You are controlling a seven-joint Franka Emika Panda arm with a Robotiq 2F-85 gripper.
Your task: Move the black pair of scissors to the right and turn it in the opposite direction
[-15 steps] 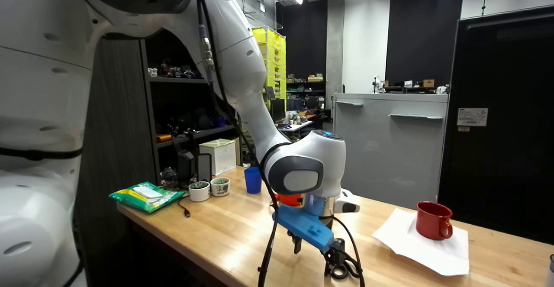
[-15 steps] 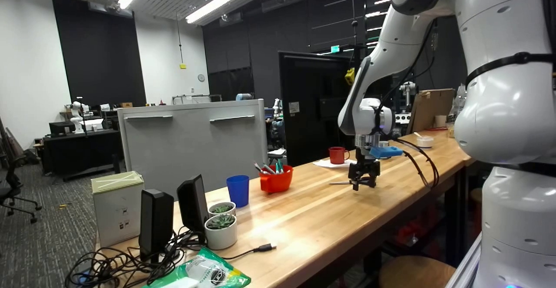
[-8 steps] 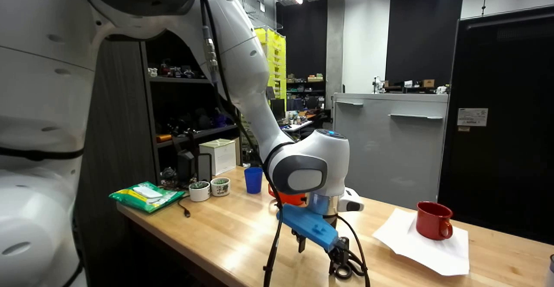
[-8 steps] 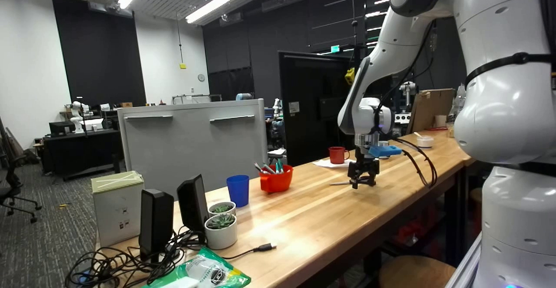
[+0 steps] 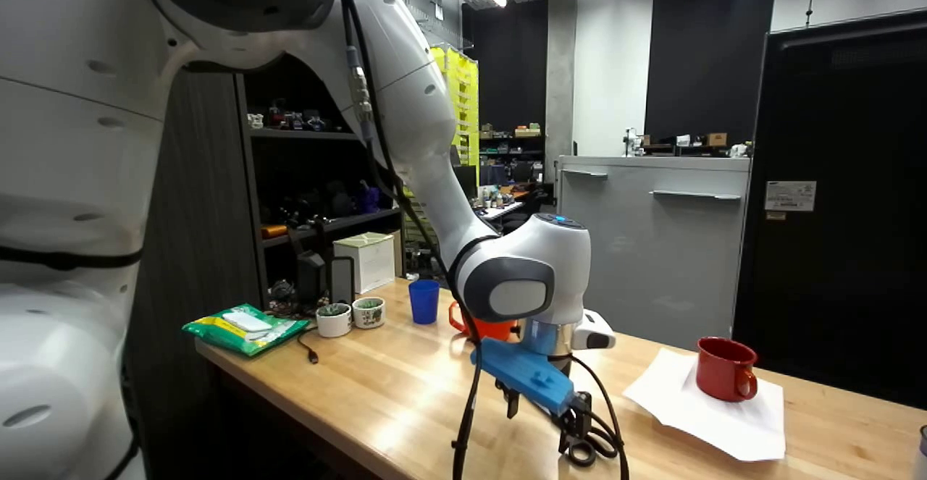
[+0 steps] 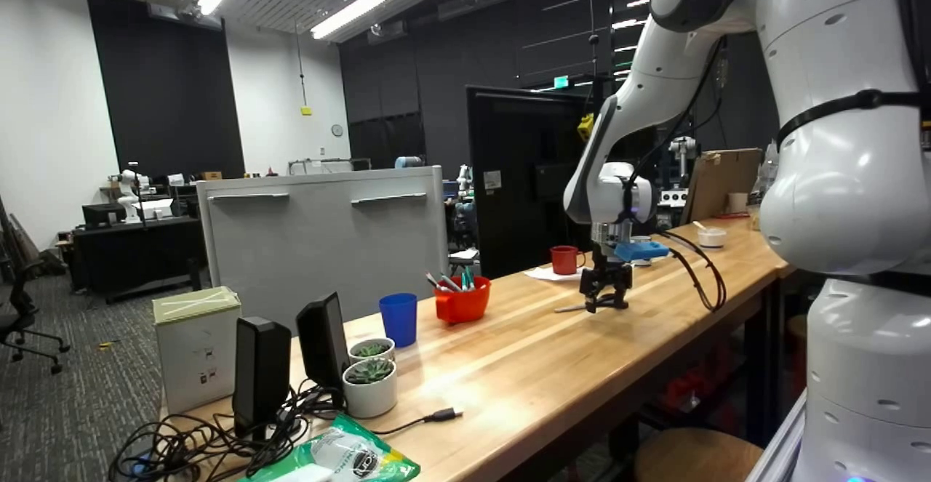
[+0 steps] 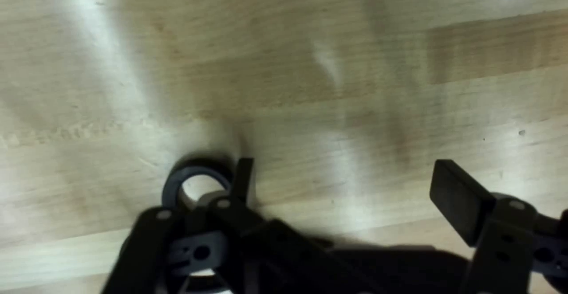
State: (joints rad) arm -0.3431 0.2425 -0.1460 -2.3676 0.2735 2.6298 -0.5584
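Black scissors handle (image 7: 172, 190) now nearer mug (image 5: 719, 377)

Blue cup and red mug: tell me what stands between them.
In an exterior view, the red bowl holding pen-like items stands between the blue cup and the red mug; the white paper under the mug also reaches into that stretch.

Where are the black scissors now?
At the open gripper: in the wrist view, the scissors' handle loop shows at lower left beside one finger; in an exterior view, the blades show just left of the gripper, red container farther left.
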